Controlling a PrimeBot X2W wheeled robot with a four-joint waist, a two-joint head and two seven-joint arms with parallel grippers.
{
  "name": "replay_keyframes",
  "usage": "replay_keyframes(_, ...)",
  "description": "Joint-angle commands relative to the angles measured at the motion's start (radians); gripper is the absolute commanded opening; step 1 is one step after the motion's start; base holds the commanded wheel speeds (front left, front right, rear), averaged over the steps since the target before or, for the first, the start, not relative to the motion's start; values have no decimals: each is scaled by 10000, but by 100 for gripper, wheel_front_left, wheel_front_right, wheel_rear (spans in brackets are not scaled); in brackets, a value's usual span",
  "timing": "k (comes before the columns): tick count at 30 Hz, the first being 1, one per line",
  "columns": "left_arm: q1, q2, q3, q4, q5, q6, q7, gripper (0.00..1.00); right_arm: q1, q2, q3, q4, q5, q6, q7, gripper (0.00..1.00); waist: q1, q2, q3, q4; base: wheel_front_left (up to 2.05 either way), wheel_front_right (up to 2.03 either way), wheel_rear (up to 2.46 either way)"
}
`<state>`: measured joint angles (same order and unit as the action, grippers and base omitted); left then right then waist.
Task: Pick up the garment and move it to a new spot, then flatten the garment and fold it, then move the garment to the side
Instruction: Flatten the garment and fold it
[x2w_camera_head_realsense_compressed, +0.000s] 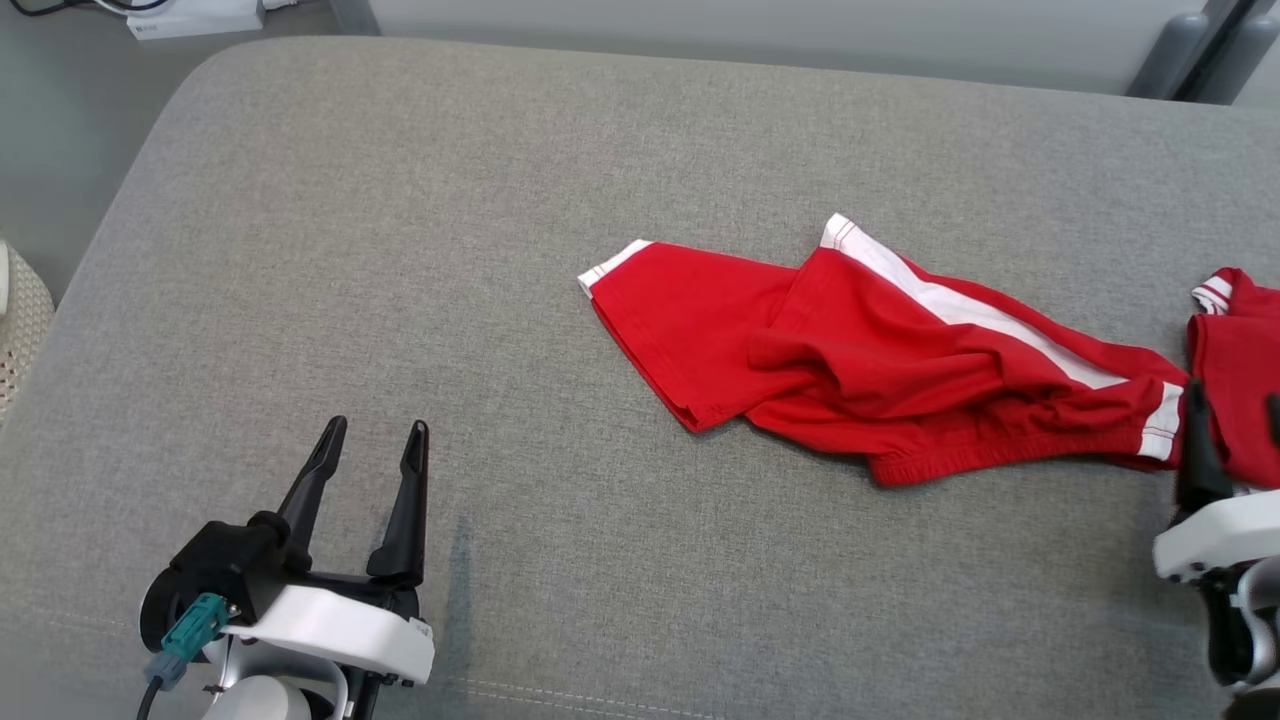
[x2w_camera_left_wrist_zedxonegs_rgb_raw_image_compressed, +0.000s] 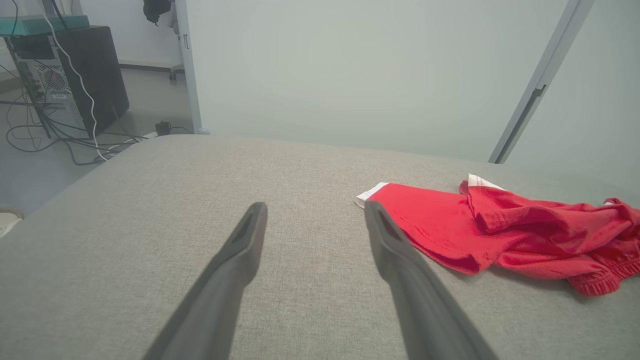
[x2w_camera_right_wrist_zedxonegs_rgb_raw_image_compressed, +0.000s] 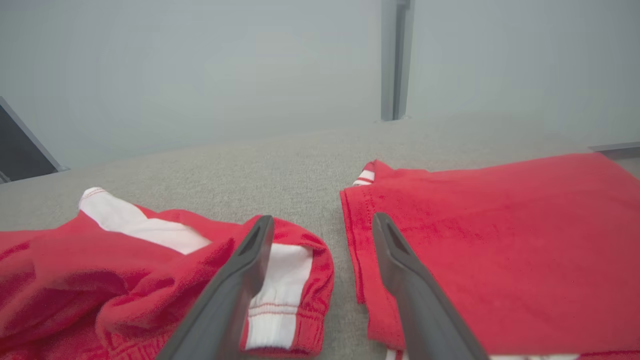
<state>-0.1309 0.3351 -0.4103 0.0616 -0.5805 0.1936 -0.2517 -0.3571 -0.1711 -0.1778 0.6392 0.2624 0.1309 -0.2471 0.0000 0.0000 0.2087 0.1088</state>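
Garment (x2w_camera_head_realsense_compressed: 880, 370) rumpled, grey cushion (x2w_camera_head_realsense_compressed: 400, 250) | L pincer (x2w_camera_head_realsense_compressed: 379, 428), R pincer (x2w_camera_right_wrist_zedxonegs_rgb_raw_image_compressed: 322, 220) released | pale wall (x2w_camera_left_wrist_zedxonegs_rgb_raw_image_compressed: 350, 65)

You're looking at a broad grey upholstered surface (x2w_camera_head_realsense_compressed: 400, 250) with rounded corners and a stitched seam (x2w_camera_head_realsense_compressed: 600, 697) along its near edge. A pair of red shorts (x2w_camera_head_realsense_compressed: 880, 380) with white side stripes lies crumpled on it, right of centre, one leg spread toward the middle. Just beside their waistband, at the right edge, a second red garment (x2w_camera_head_realsense_compressed: 1240, 390) lies flat, with a narrow strip of grey between them.
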Motion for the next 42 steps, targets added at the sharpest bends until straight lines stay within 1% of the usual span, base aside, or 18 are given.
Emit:
replay_keyframes(1, -243, 250, 424, -257, 154, -8, -100, 100, 164, -166, -48, -698, -79, -2, -137, 100, 0, 0, -49, -24, 0, 0, 0)
replay_keyframes(2, -233, 262, 432, -278, 155, 6, -100, 100, 340, -89, -214, -1177, -179, -2, -139, 100, 0, 0, -81, -40, 0, 0, 0)
replay_keyframes(3, -233, 262, 432, -278, 155, 6, -100, 100, 340, -89, -214, -1177, -179, -2, -139, 100, 0, 0, -81, -40, 0, 0, 0)
replay_keyframes(4, -198, 283, 462, -333, 144, 40, -101, 100, 785, 143, -466, -2273, -449, -2, -142, 100, 0, 0, -157, -95, 0, 0, 0)
replay_keyframes(6, -152, 330, 479, -391, 144, 69, -92, 100, 1293, 441, -561, -3382, -704, -2, -143, 100, 0, 0, -222, -157, 0, 0, 0)
replay_keyframes(9, -95, 394, 464, -539, 196, 161, -29, 100, 2074, 744, -430, -4830, -1147, -2, -144, 100, 0, 0, -326, -228, 0, 0, 0)
replay_keyframes(12, -4, 451, 458, -690, 220, 260, 52, 100, 2847, 982, -154, -5811, -1424, -2, -145, 100, 0, 0, -465, -296, 0, 0, 0)
replay_keyframes(15, 84, 497, 443, -807, 219, 326, 135, 100, 3576, 1126, 112, -6382, -1572, -2, -145, 100, 0, 0, -621, -341, 0, 0, 0)
replay_keyframes(19, 275, 593, 490, -907, 177, 413, 197, 100, 4424, 1197, 525, -6677, -1596, -2, -146, 100, 0, 0, -823, -471, 0, 0, 0)
replay_keyframes(24, 512, 641, 494, -1004, 126, 525, 273, 100, 5183, 1205, 1018, -6544, -1089, -2, -146, 100, 0, 0, -1072, -612, 0, 0, 0)
replay_keyframes(31, 650, 714, 468, -1174, 96, 605, 378, 100, 5242, 1207, 1108, -6485, -902, -2, -146, 100, 0, 0, -1184, -747, 0, 0, 0)
replay_keyframes(42, 803, 752, 411, -1230, 45, 671, 419, 100, 5265, 1208, 1109, -6462, -912, -2, -147, 100, 0, 0, -1319, -738, 0, 0, 0)
